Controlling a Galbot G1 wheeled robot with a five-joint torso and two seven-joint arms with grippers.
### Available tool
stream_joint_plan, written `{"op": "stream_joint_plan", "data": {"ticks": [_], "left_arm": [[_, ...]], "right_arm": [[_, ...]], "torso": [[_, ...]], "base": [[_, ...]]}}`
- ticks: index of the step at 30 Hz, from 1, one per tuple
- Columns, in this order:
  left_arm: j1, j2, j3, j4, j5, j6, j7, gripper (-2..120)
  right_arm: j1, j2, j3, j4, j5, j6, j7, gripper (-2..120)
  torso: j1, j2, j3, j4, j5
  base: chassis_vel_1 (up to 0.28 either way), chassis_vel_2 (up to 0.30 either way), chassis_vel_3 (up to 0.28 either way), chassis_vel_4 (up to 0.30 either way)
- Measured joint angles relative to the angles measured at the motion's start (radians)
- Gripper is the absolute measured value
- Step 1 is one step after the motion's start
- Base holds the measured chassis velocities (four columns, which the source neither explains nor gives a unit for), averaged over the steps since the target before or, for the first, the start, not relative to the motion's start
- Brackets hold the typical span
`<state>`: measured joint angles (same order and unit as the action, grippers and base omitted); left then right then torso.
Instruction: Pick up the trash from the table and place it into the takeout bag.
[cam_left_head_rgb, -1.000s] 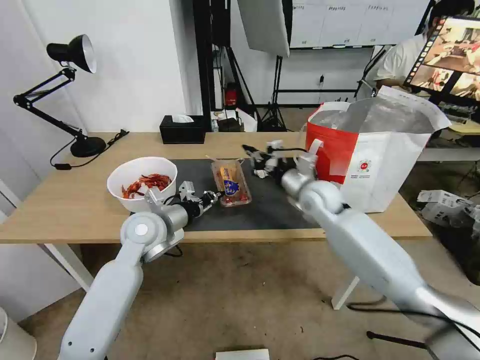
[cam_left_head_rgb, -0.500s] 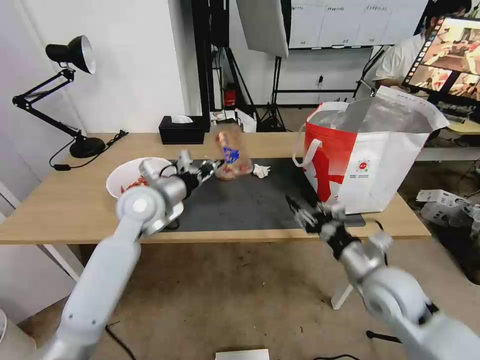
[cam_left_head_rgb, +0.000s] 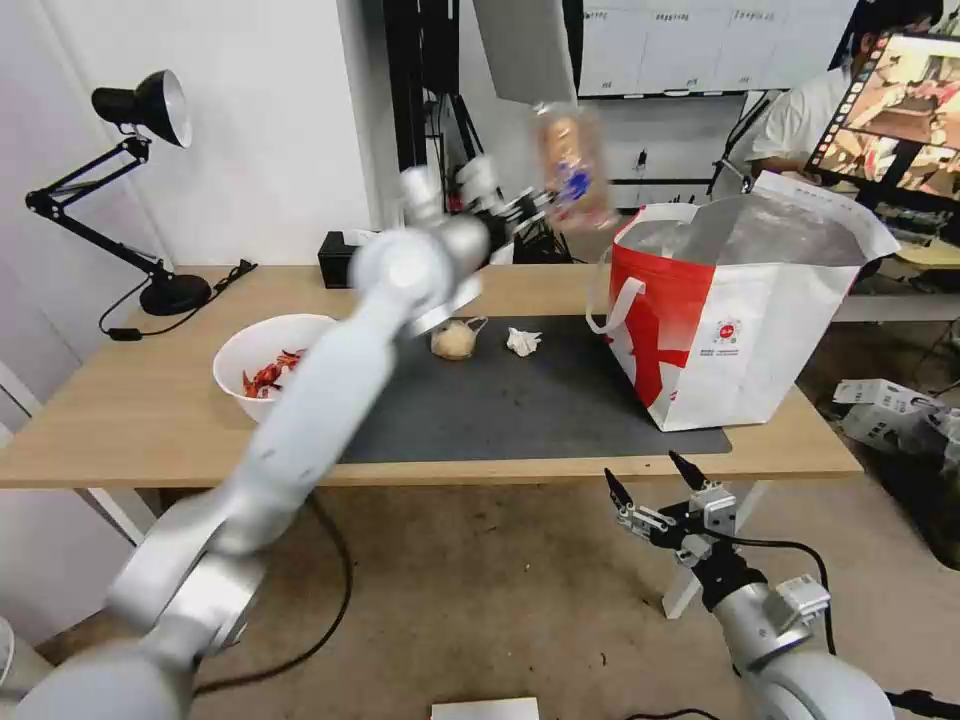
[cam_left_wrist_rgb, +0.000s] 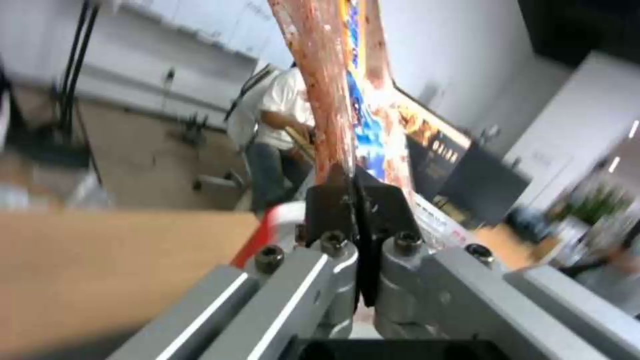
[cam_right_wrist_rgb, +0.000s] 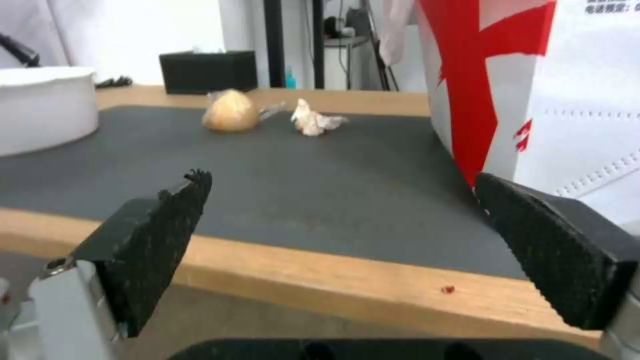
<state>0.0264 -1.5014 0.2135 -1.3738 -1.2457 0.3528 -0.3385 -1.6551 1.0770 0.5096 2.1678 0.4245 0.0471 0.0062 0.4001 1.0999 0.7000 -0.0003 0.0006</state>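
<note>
The left gripper (cam_left_head_rgb: 528, 207) was clamped tight on one end of the clear plastic tray (cam_left_head_rgb: 572, 167), holding it high beside the takeout bag (cam_left_head_rgb: 745, 310) with its long axis nearly upright, while the right gripper (cam_left_head_rgb: 650, 489) hung wide open and empty in front of the table (cam_left_head_rgb: 120, 400) edge.

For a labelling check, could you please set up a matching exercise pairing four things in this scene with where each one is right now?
Things:
1. clear plastic tray
2. crumpled white tissue
3. white bowl of crayfish shells
4. right tool

Places:
A. on the dark mat, near the takeout bag
B. in front of the table's front edge, fingers apart
C. in the air, clamped in the left tool
D. at the mat's left end

Pairs: 1-C, 2-A, 3-D, 4-B
</note>
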Motion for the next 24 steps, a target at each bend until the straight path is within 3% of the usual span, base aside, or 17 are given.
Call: {"op": "stream_joint_plan", "data": {"ticks": [2, 3, 4, 6, 10, 16, 24], "left_arm": [[-0.054, -0.065, 0.104, 0.126, 0.243, -0.068, 0.068, 0], [-0.054, -0.065, 0.104, 0.126, 0.243, -0.068, 0.068, 0], [-0.067, -0.087, 0.149, 0.173, 0.372, -0.101, 0.104, 0], [-0.072, -0.097, 0.195, 0.200, 0.494, -0.139, 0.144, 0], [-0.066, -0.098, 0.237, 0.204, 0.561, -0.144, 0.185, 0], [-0.059, -0.082, 0.261, 0.171, 0.545, -0.117, 0.213, 0], [-0.056, -0.053, 0.262, 0.129, 0.467, -0.085, 0.209, 27]], "right_arm": [[0.013, 0.016, -0.003, 0.009, -0.003, -0.007, 0.008, 100], [0.013, 0.016, -0.003, 0.009, -0.003, -0.007, 0.008, 100], [0.017, 0.026, -0.006, 0.013, -0.007, -0.013, 0.011, 100], [0.020, 0.039, -0.011, 0.020, -0.012, -0.018, 0.013, 100], [0.012, 0.041, -0.012, 0.026, -0.014, -0.019, 0.013, 100], [0.016, 0.026, -0.006, 0.020, -0.006, -0.019, 0.014, 100], [0.020, 0.023, -0.014, 0.007, -0.001, -0.022, 0.015, 100]], "torso": [[0.000, 0.000, 0.000, -0.0003, 0.0000], [0.000, 0.000, 0.000, -0.0003, 0.0000], [0.000, 0.000, 0.000, -0.0002, 0.0000], [0.000, 0.000, 0.000, 0.0003, -0.0002], [0.000, 0.000, 0.000, 0.0007, -0.0005], [0.000, 0.000, 0.000, 0.0005, -0.0005], [0.000, 0.000, 0.000, 0.0003, -0.0006]], "base": [[0.000, 0.000, 0.000, 0.000], [0.000, 0.000, 0.000, 0.000], [0.000, 0.000, 0.000, 0.000], [0.000, 0.000, 0.000, 0.000], [0.000, 0.000, 0.000, 0.000], [0.000, 0.000, 0.000, 0.000], [0.000, 0.000, 0.000, 0.000]]}}
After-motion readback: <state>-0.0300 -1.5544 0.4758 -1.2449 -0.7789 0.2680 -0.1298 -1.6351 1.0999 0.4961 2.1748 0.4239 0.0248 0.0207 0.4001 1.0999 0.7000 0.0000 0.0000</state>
